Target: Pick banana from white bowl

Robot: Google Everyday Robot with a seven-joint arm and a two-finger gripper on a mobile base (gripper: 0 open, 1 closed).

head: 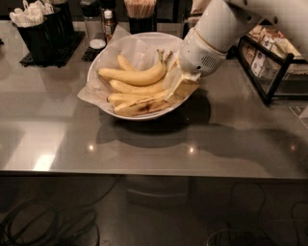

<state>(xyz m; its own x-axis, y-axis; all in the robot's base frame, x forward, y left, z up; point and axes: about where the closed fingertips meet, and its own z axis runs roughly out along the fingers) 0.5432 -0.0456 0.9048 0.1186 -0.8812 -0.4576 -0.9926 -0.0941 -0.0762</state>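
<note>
The white bowl (159,36), lined with crinkled white paper, stands on the grey table toward the back middle. It holds several yellow bananas. The banana (142,106) with dark brown bruise patches lies at the bowl's front edge, below the cleaner ones (134,77). My gripper (181,88) reaches down from the upper right into the right side of the bowl. It sits at the right end of the bruised banana. My white wrist (204,50) hides the bowl's right rim.
A black caddy with white plastic cutlery stands back left. Shakers and a small bottle (98,24) and a cup of sticks (139,12) stand behind the bowl. A black rack of packets (269,57) stands at the right. The table's front edge (144,174) runs across.
</note>
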